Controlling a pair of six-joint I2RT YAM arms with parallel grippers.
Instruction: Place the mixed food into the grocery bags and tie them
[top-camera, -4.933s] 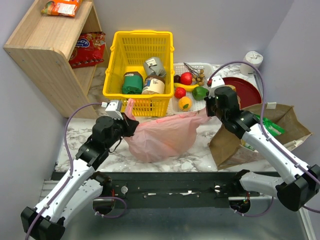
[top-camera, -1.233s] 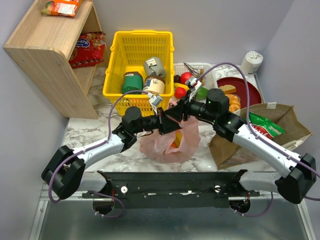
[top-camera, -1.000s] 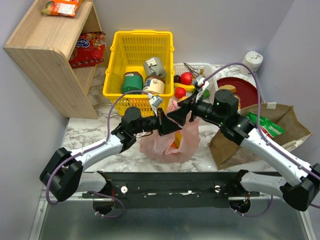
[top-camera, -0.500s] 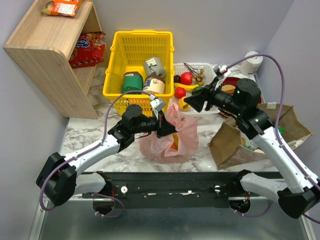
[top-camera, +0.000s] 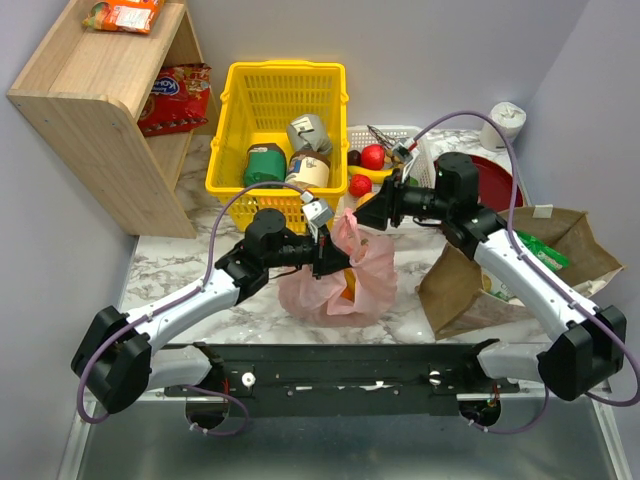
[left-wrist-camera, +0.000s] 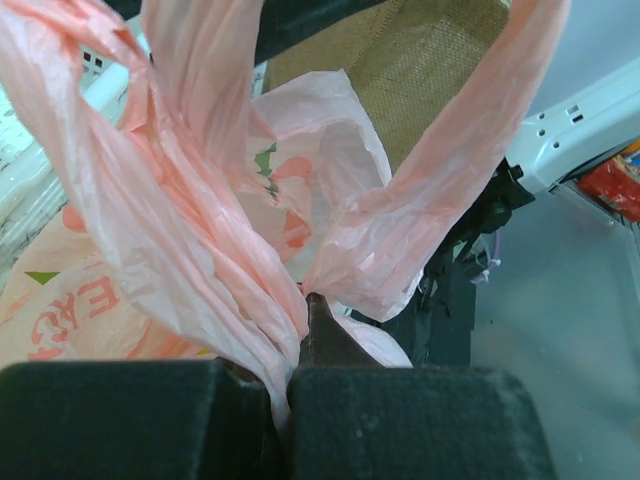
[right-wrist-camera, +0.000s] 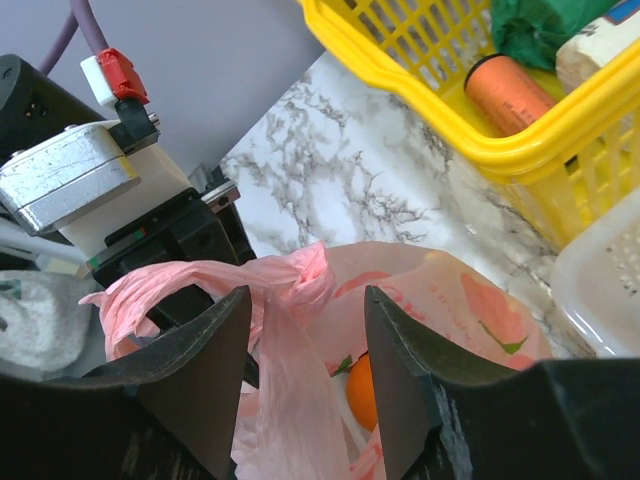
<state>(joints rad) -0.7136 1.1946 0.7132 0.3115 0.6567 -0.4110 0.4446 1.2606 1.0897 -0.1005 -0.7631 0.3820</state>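
Observation:
The pink plastic grocery bag (top-camera: 362, 272) sits at the table's middle with a small orange fruit (right-wrist-camera: 362, 392) inside. My left gripper (top-camera: 333, 262) is shut on the bag's gathered plastic (left-wrist-camera: 255, 300), and both loop handles rise from the pinch. My right gripper (top-camera: 368, 216) hovers over the bag's top, open. A twisted knot of handle (right-wrist-camera: 303, 275) lies between its fingers (right-wrist-camera: 198, 372), unpinched. The brown paper grocery bag (top-camera: 500, 270) lies at the right with the green crisp packet (top-camera: 541, 255) in its mouth.
A yellow basket (top-camera: 330, 80) with tins and jars stands behind the bag. A white tray (top-camera: 392, 133) of fruit and a red plate (top-camera: 497, 185) are at the back right. The wooden shelf (top-camera: 95, 95) holds snack packets at the left.
My right gripper let go of the handle, swung out to the right, then came back toward the bag's top while its jaws narrowed. The left gripper opened and pinched the bag anew, nearer the middle.

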